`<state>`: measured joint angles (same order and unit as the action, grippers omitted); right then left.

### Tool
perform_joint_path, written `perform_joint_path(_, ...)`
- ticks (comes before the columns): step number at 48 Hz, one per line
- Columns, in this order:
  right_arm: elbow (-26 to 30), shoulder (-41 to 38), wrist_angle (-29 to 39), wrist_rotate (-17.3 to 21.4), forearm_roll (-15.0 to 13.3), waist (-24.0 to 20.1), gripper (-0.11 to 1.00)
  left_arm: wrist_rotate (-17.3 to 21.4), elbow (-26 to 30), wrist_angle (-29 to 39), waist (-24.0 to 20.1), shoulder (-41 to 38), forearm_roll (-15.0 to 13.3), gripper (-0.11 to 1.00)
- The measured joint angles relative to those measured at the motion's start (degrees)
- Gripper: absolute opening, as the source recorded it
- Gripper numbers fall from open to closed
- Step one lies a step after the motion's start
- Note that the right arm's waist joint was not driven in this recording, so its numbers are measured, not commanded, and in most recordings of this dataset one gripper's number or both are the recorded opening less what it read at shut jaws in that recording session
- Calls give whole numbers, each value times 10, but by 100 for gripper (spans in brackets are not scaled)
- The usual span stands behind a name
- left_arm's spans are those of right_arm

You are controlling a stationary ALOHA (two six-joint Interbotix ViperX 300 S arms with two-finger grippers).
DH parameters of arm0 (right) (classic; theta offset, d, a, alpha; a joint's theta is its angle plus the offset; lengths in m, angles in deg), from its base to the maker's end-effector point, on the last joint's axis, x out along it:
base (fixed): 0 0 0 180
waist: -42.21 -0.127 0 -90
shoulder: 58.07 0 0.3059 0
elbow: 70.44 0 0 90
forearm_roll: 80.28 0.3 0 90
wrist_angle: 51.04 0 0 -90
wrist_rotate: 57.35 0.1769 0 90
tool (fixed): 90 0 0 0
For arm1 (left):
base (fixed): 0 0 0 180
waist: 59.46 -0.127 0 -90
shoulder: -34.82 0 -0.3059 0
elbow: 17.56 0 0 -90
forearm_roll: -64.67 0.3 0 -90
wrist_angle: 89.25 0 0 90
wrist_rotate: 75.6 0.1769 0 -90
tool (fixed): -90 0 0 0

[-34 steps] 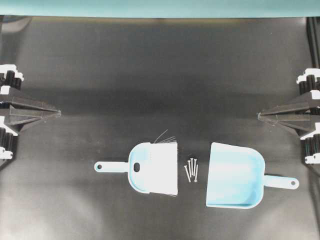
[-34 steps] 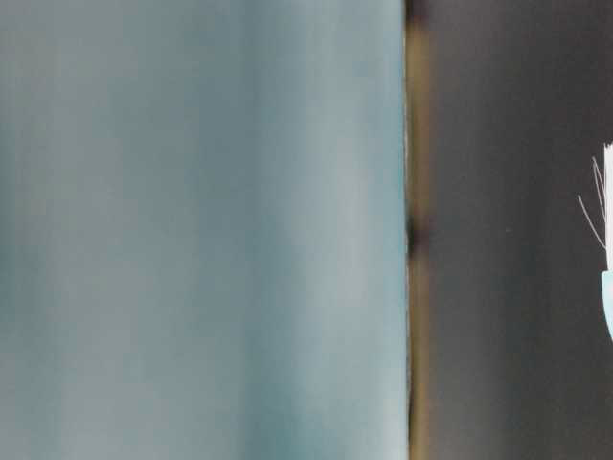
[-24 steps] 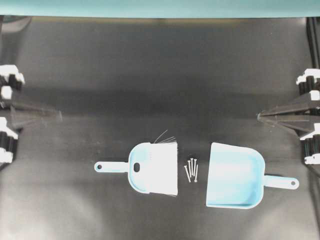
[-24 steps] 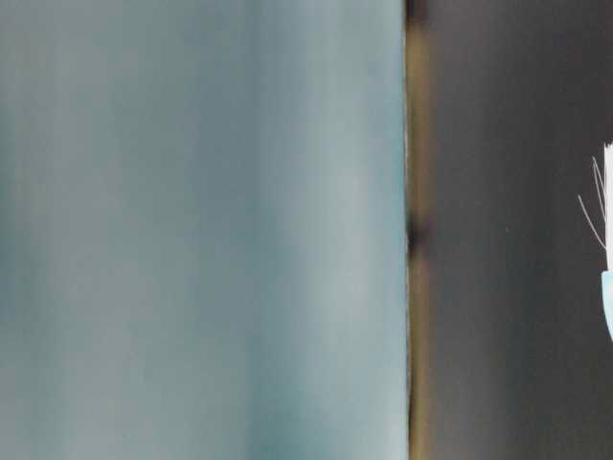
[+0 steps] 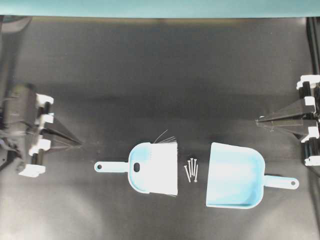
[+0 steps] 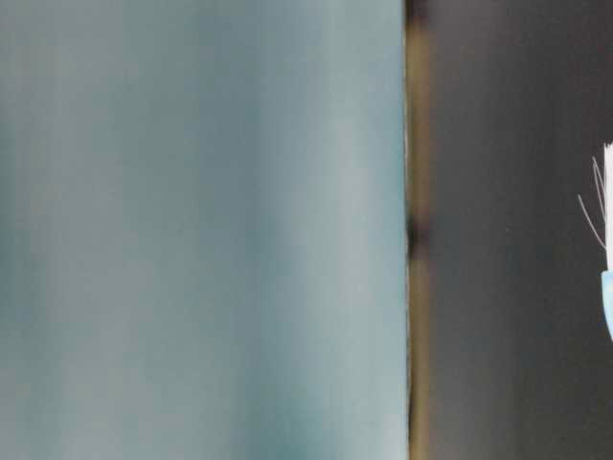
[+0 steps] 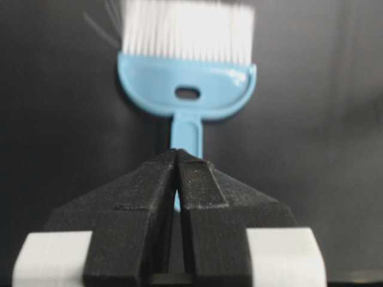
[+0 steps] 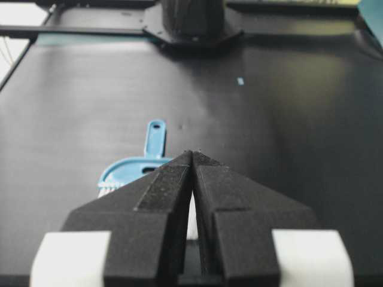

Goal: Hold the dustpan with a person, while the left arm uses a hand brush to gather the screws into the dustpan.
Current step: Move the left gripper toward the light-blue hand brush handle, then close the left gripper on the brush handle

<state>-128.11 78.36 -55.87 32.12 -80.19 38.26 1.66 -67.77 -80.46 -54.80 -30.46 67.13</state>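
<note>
Overhead: hand brush (image 5: 145, 168), screws (image 5: 191, 169) and dustpan (image 5: 234, 175) lie in a row on the counter (image 5: 150, 75); left pincer (image 5: 79, 144) blurred.
Table-level: mostly a blurred teal surface (only brush bristles at the edge).
Left wrist: pincer closed, empty, hiding part of the handle.
Right wrist: right pincer (image 8: 192, 153) closed, empty.

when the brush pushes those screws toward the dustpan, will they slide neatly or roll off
The screws look thin and round-shanked, so some will likely roll or pivot rather than slide. The hand brush has broad bristles that probably flex; splayed stray hairs suggest gaps.
</note>
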Motion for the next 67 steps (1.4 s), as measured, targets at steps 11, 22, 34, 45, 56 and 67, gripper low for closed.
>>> perform_joint_path(11,-7,12,4,0,0,0,1,-4,9,-11,0,-79,0,44)
perform_joint_path(22,-9,29,4,0,0,0,1,-4,-8,-122,19,-163,0,90)
perform_joint_path(34,-24,37,4,1,0,1,1,-16,-39,-362,31,-272,1,89)
perform_joint_path(45,-28,39,4,1,0,1,1,4,-34,-446,22,-370,1,89)
perform_joint_path(56,-31,40,4,4,0,1,1,18,-24,-473,18,-424,0,89)
perform_joint_path(67,-33,41,4,4,0,1,1,20,-1,-477,24,-459,0,89)
